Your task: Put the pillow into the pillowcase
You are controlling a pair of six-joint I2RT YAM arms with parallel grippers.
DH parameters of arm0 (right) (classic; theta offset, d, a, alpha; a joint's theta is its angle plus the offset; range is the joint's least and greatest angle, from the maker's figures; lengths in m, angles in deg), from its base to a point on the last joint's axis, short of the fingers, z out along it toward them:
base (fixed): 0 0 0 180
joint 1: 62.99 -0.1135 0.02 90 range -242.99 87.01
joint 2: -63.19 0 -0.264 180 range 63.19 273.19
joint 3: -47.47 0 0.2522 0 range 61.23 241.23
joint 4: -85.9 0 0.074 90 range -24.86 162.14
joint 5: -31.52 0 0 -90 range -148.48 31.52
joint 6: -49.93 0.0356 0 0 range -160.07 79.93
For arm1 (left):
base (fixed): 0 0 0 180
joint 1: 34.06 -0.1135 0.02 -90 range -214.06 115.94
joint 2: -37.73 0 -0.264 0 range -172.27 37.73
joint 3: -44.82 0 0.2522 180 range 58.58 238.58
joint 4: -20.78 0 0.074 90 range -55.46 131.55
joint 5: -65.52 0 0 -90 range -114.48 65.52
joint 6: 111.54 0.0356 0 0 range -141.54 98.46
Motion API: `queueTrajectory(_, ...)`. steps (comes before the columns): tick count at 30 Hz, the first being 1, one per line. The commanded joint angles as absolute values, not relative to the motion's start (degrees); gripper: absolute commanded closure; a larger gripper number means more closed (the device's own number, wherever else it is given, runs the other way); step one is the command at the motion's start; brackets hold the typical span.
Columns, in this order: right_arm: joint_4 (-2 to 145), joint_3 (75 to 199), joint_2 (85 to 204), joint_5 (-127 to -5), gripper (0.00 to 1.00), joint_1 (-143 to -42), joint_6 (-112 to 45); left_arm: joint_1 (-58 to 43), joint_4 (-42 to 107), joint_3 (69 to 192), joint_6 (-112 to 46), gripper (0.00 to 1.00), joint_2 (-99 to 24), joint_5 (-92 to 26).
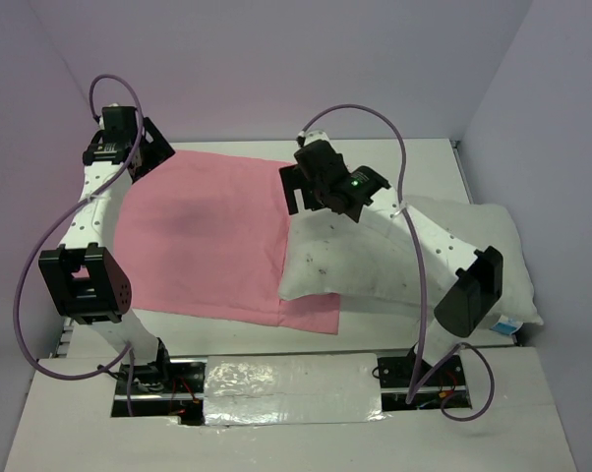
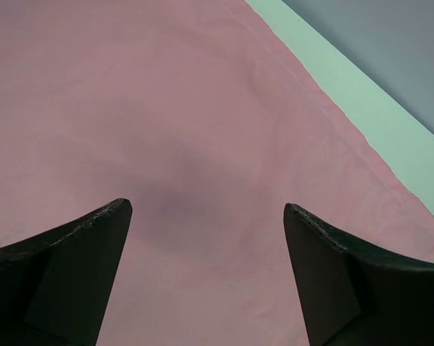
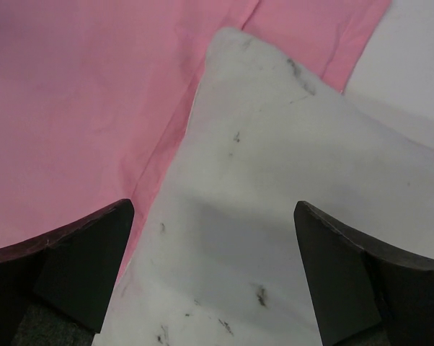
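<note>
The pink pillowcase (image 1: 207, 236) lies flat on the table at centre left. The white pillow (image 1: 375, 261) with dark specks lies at the right, its left end resting on the pillowcase's right edge. My left gripper (image 1: 156, 155) is open and empty above the pillowcase's far left corner; its wrist view shows only pink fabric (image 2: 202, 130) between the fingers. My right gripper (image 1: 298, 192) is open and empty above the pillow's left end; its wrist view shows the pillow (image 3: 275, 202) below and pink fabric (image 3: 80, 108) to the left.
A small blue-white tag (image 1: 509, 324) sticks out at the pillow's near right corner. The white table (image 1: 424, 167) shows behind the fabric. Purple walls close the back and sides. A foil-covered plate (image 1: 291, 388) lies between the arm bases.
</note>
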State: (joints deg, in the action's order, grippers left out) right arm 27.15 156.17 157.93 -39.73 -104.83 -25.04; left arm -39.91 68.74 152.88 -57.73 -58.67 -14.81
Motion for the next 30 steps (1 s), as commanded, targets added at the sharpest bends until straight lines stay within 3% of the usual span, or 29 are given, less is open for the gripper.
queueTrajectory(1,34.69,153.97,150.47,-35.36,0.0,-104.73,-23.19,-40.04,66.89,153.85,-57.49,0.01,-57.46,-16.92)
queueTrajectory(17,43.31,146.57,142.55,-41.07,0.0,-100.25,-19.94,-39.95,68.21,148.76,-58.28,0.01,-51.66,-15.16)
queueTrajectory(25,35.85,151.31,145.18,-37.3,0.0,-100.16,-19.5,-39.77,66.01,146.03,-58.54,0.01,-50.51,-17.88)
queueTrajectory(30,25.92,160.8,153.33,-34.75,0.0,-100.34,-17.57,-39.25,65.31,144.72,-58.54,0.01,-51.3,-19.29)
